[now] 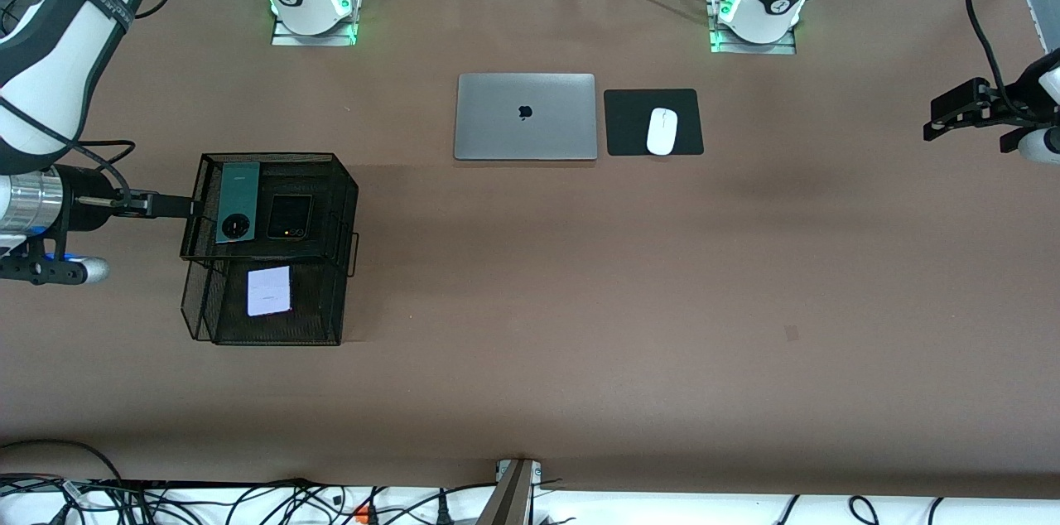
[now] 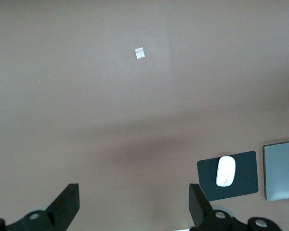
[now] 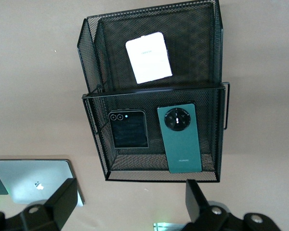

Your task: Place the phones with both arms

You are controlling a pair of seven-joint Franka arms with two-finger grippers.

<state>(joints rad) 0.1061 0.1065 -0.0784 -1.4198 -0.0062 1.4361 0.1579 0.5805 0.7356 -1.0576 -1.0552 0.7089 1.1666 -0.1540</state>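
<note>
A two-tier black mesh rack (image 1: pixel 344 206) stands toward the right arm's end of the table. On its upper tier the dark-green phone (image 1: pixel 238 200) (image 3: pixel 179 138) lies beside the small black phone (image 1: pixel 289 216) (image 3: pixel 128 129). The pale white phone (image 1: pixel 269 291) (image 3: pixel 148 57) lies on the lower tier, nearer to the front camera. My right gripper (image 1: pixel 178 205) (image 3: pixel 130 202) hangs open and holds nothing, up in the air over bare table just off the rack's upper tier. My left gripper (image 1: pixel 936 123) (image 2: pixel 133 204) is open with nothing in it, high over bare table at the left arm's end.
A closed silver laptop (image 1: pixel 525 116) (image 3: pixel 33 180) (image 2: pixel 282 169) lies mid-table. Beside it is a white mouse (image 1: pixel 662 131) (image 2: pixel 226 171) on a black pad (image 1: pixel 629 123) (image 2: pixel 245 178). A small white scrap (image 2: pixel 139 53) lies on the brown table.
</note>
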